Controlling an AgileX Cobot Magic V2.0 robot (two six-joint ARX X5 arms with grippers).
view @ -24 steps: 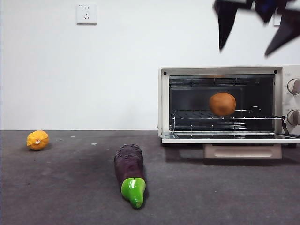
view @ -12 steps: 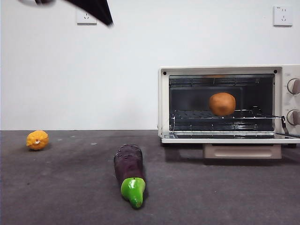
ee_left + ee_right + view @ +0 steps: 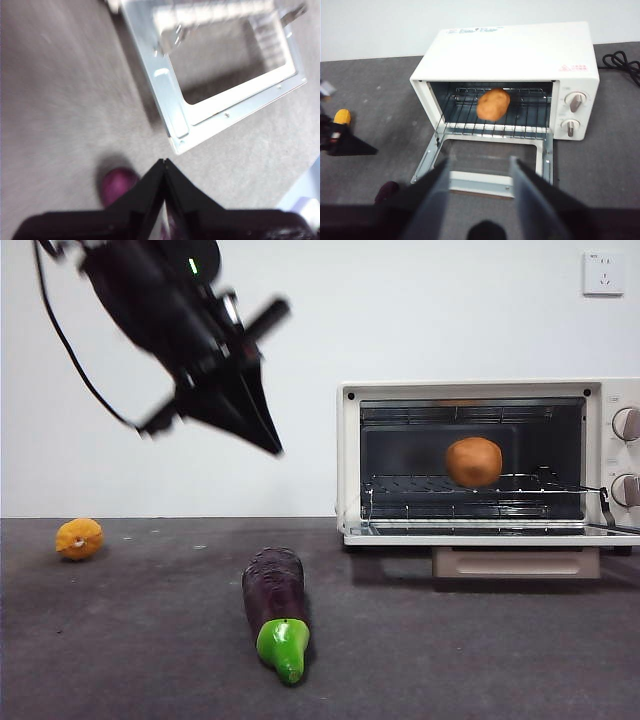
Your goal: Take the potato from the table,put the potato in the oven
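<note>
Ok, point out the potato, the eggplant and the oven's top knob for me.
potato (image 3: pixel 474 462): front view, middle of its orange-brown skin, on the oven rack.
eggplant (image 3: pixel 274 585): front view, purple body, above the green stem.
oven's top knob (image 3: pixel 627 424): front view, centre of the round knob.

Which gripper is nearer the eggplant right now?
Left. The left gripper hangs over the table just above the eggplant; the right gripper is raised in front of the open oven, farther off.

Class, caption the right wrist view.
Potato on the rack of the open oven, right claw open, held back.
</note>
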